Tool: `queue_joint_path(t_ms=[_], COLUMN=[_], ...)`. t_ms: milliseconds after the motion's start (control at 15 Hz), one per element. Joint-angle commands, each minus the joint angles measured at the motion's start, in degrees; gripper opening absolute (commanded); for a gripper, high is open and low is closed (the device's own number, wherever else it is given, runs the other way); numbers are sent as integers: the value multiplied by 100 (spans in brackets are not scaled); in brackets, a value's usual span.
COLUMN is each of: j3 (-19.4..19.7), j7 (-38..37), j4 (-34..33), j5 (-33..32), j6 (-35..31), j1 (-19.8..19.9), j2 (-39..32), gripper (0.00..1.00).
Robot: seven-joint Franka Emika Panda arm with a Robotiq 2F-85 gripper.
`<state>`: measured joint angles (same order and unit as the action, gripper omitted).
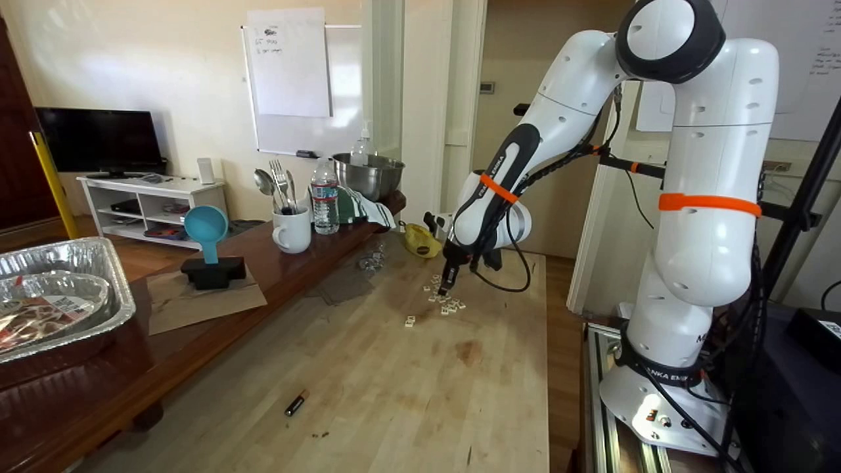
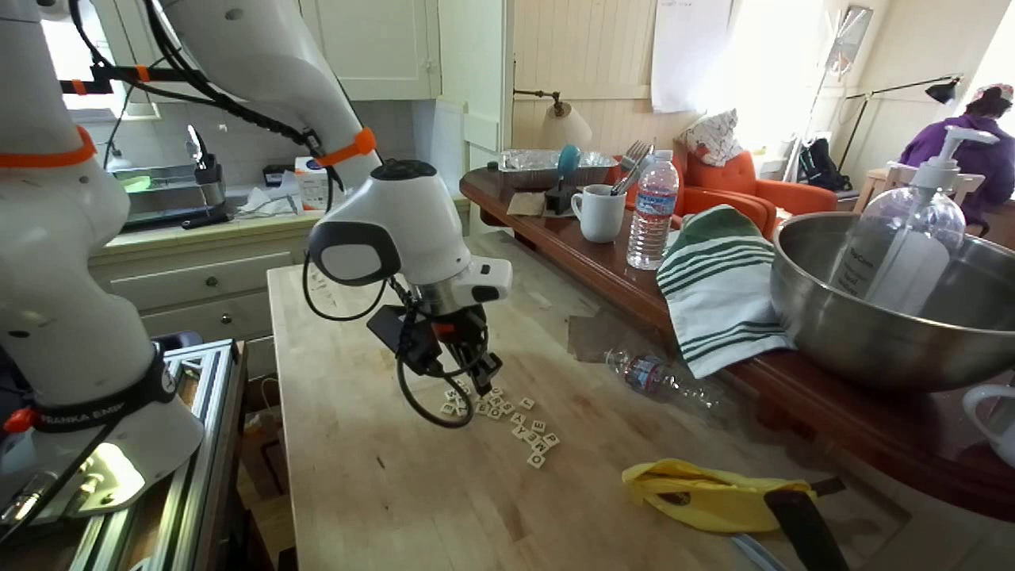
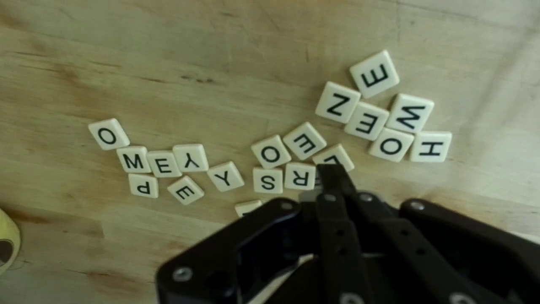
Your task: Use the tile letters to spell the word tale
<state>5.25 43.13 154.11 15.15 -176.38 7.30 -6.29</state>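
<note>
Small cream tile letters lie flat and face up on the wooden table, shown in both exterior views (image 1: 451, 306) (image 2: 519, 432). In the wrist view, a left group has an O tile (image 3: 109, 134), an M, a P, Es and Ys. A middle group has an O, an E, an S tile (image 3: 268, 180), an R tile (image 3: 300, 176) and a partly covered tile that looks like an L (image 3: 344, 159). A right group has an N, Es, a W, an O and an H tile (image 3: 430, 146). My gripper (image 3: 337, 179) is shut above the middle group, its tips covering another tile. No tile shows between its fingers.
A yellow pouch (image 2: 706, 496) lies on the table beyond the tiles. A crumpled plastic bottle (image 2: 654, 374) lies near the raised brown ledge (image 1: 289, 279). The ledge bears a mug (image 1: 292, 231), an upright bottle and a steel bowl (image 2: 912, 333). A battery (image 1: 296, 403) lies on the table.
</note>
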Motion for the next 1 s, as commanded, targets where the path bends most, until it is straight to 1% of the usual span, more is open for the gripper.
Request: queue_joint_path(t_ms=[0, 333, 467, 667, 933], j3=[-181, -448, -464, -363, -439], j7=[146, 184, 169, 149, 190], j4=[-145, -300, -325, -324, -339], j5=[300, 688, 694, 561, 642], j6=[8, 56, 12, -12, -23], j1=[145, 284, 297, 291, 380], j2=[-166, -292, -372, -467, -498], gripper=[0, 0, 0, 0, 0])
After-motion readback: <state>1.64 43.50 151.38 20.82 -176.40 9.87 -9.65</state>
